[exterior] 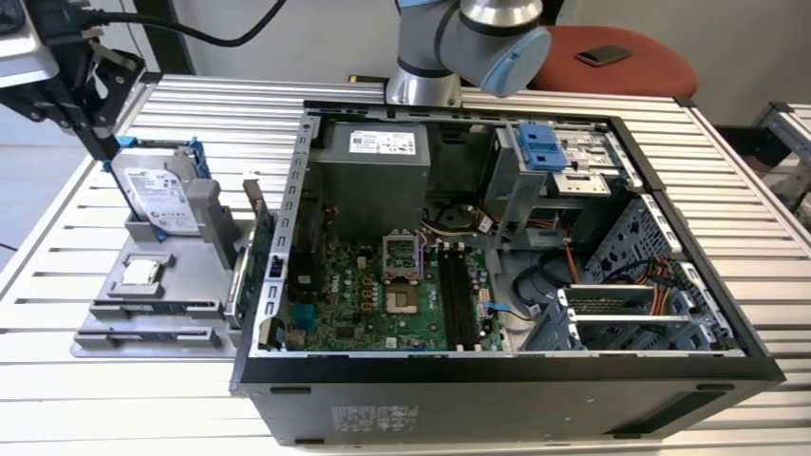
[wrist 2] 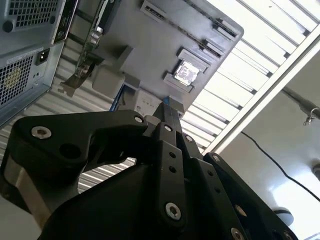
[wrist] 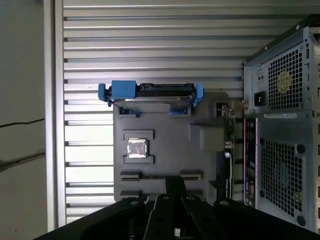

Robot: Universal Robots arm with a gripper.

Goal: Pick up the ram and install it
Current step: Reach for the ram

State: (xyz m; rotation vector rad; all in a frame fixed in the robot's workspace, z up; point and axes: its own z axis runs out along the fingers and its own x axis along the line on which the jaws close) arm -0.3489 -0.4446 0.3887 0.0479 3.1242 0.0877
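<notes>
My gripper [exterior: 106, 152] hangs high over the exterior view's left side, just above the hard drive in its blue frame [exterior: 159, 195]. In both wrist views its black fingers [wrist 2: 167, 109] meet at the tips with no gap between them, and I see nothing held. Under the gripper [wrist: 175, 184] lies the grey holder tray [wrist: 165, 125] with two long narrow slots [wrist: 160, 176] near its front. The ram is hidden from me. The motherboard's black memory slots [exterior: 457, 296] run along the open computer case [exterior: 507, 370].
The tray also holds a small silver processor [exterior: 140, 274] and an upright green expansion card [exterior: 257, 249]. The case's rear panel [wrist: 282, 125] stands right beside the tray. The slatted metal table [exterior: 38, 285] ends near the tray, and a black cable [exterior: 190, 33] trails from the arm.
</notes>
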